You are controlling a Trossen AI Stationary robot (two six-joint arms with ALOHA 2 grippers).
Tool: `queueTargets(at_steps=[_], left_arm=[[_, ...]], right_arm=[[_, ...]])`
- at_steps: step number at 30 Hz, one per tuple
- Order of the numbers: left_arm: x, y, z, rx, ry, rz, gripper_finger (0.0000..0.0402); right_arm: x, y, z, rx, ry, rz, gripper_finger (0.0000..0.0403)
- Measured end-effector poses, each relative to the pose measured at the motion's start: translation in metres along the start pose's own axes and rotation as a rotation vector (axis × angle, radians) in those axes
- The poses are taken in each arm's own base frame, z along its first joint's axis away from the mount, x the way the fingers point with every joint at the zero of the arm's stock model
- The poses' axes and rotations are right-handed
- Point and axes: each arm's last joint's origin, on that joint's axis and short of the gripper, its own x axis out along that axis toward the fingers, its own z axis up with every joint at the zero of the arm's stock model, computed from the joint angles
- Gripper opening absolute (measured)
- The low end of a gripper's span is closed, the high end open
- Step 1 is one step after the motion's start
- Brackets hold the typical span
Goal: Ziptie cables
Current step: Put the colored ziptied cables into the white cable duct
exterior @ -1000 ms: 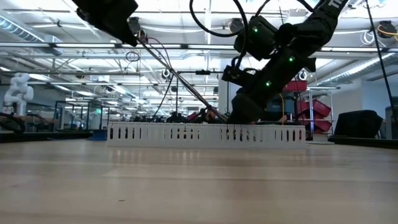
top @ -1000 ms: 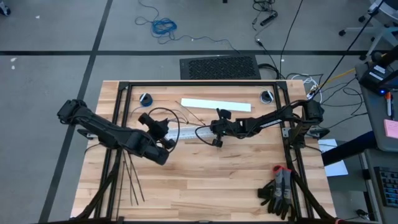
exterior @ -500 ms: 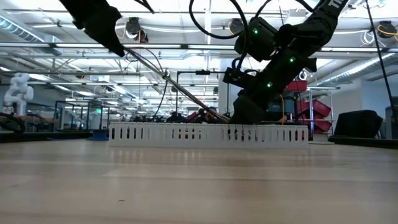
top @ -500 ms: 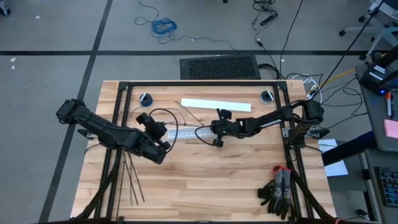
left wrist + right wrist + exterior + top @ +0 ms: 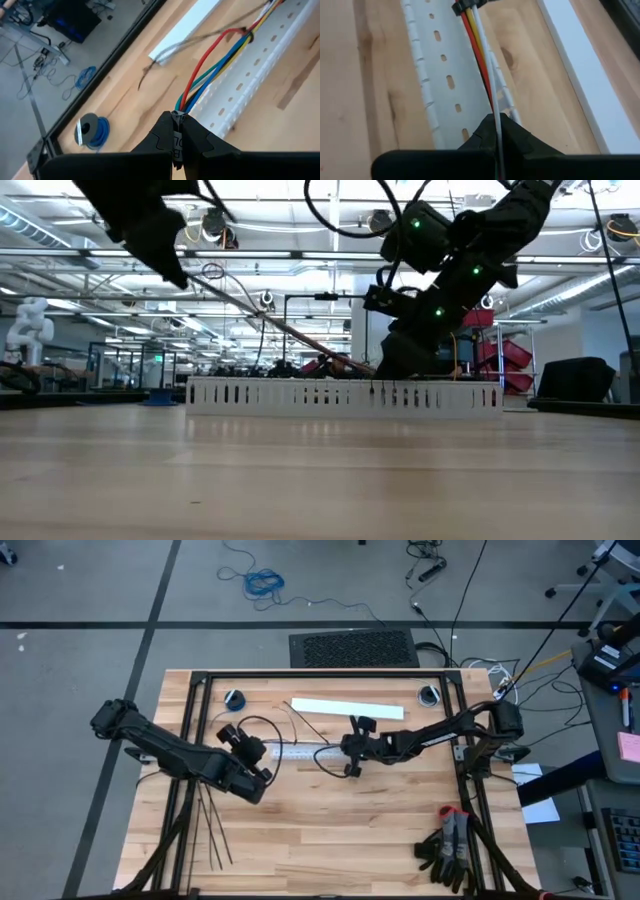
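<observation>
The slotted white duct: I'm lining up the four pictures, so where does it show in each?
High view: slotted white duct at table centre, between the two pincers.
Low view: long slotted wall across mid-picture.
Left wrist view: runs from the upper right corner toward the centre.
Right wrist view: a pale channel behind the wires.
Shared landmark: the cables stretched along it.

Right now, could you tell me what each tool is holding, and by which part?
Both hold the cables. The left tool is shut on one end of the bundle, and the right tool is shut on the bundle farther along, above the slotted duct.
</observation>
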Motion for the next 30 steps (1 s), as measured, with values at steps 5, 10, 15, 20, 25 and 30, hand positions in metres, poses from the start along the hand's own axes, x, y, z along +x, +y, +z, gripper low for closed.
queueTargets(at_steps=[5,10,15,20,25,30], left_arm=[[0.02,-0.01,-0.015,-0.009,0.042,0.012,0.0012],[0.038,-0.018,-0.022,-0.028,0.07,0.024,0.0012],[0.053,-0.026,-0.023,-0.004,0.081,0.038,0.0012],[0.073,-0.033,-0.016,0.023,0.079,0.056,0.0012],[0.096,-0.035,-0.011,0.046,0.098,0.09,0.0012],[0.109,-0.036,-0.009,0.085,0.121,0.098,0.0012]], right_arm=[[-0.013,0.001,0.001,-0.022,-0.001,-0.026,0.0001],[-0.02,-0.004,-0.001,-0.029,0.038,-0.065,0.0],[-0.024,-0.006,-0.003,-0.044,0.073,-0.083,0.0],[-0.026,-0.008,-0.007,-0.069,0.134,-0.108,0.0],[-0.034,-0.006,-0.005,-0.111,0.196,-0.181,0.0],[-0.04,-0.004,-0.002,-0.141,0.231,-0.192,0.0]])
